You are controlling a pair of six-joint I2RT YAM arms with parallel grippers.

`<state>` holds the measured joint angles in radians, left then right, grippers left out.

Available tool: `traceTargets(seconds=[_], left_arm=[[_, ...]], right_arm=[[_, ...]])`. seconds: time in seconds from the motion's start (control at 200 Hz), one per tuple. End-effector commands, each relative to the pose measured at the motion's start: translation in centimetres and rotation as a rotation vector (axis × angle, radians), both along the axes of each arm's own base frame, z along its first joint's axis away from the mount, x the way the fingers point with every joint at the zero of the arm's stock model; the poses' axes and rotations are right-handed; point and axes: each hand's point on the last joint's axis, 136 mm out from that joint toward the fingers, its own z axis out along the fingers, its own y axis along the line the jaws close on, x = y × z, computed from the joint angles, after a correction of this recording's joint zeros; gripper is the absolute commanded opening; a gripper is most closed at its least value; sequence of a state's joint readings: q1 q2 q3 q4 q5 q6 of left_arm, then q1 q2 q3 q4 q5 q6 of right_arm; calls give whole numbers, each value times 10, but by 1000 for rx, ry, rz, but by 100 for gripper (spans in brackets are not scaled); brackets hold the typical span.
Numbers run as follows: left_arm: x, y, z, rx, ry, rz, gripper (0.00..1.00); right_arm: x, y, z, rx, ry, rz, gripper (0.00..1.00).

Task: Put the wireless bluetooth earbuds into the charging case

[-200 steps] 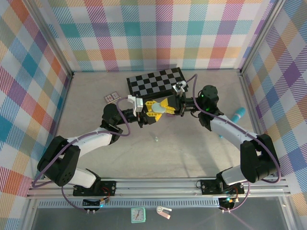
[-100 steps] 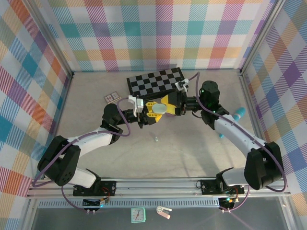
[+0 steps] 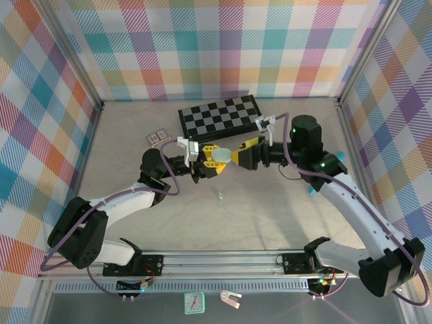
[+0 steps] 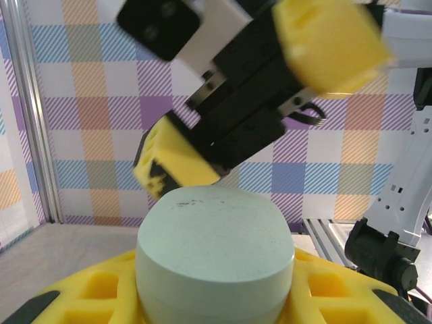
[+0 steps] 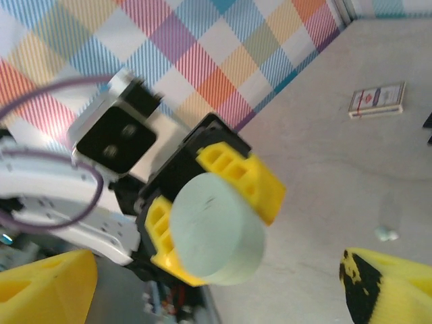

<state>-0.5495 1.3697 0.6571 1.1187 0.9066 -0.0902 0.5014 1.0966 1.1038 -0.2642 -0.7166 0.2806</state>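
charging case [image 4: 214, 253]: smooth matt plastic | desk [image 3: 270, 223]: matt, faintly speckled surface | frame rail [image 3: 223, 258]: bare ribbed metal

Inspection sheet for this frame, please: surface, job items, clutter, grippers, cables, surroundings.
Surface: grey table, bare at the front.
Job's things: mint case looks closed, held above the table; one earbud lies loose, nearer the bases.
Clutter: chessboard and card deck at the back; teal item at the right.
Grippers: left gripper shut on the case; right gripper open, facing it, holding nothing.
Cables: purple cable loops at the left wrist.
Surroundings: plaid walls; rail in front, clock beyond it.
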Motion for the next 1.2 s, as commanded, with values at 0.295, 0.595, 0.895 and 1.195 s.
traceTargets(seconds=[0.295, 0.595, 0.895, 1.195], left_arm=[[-19, 2, 6, 34, -33, -48, 34], [-24, 4, 9, 36, -36, -61, 34], [-26, 4, 7, 41, -33, -70, 34], [-28, 5, 10, 38, -34, -73, 34]], right_arm=[[4, 20, -7, -218, -444, 39, 96], [22, 16, -7, -250, -442, -51, 93], [28, 7, 12, -209, -484, -147, 92], [31, 5, 18, -200, -487, -174, 92]])
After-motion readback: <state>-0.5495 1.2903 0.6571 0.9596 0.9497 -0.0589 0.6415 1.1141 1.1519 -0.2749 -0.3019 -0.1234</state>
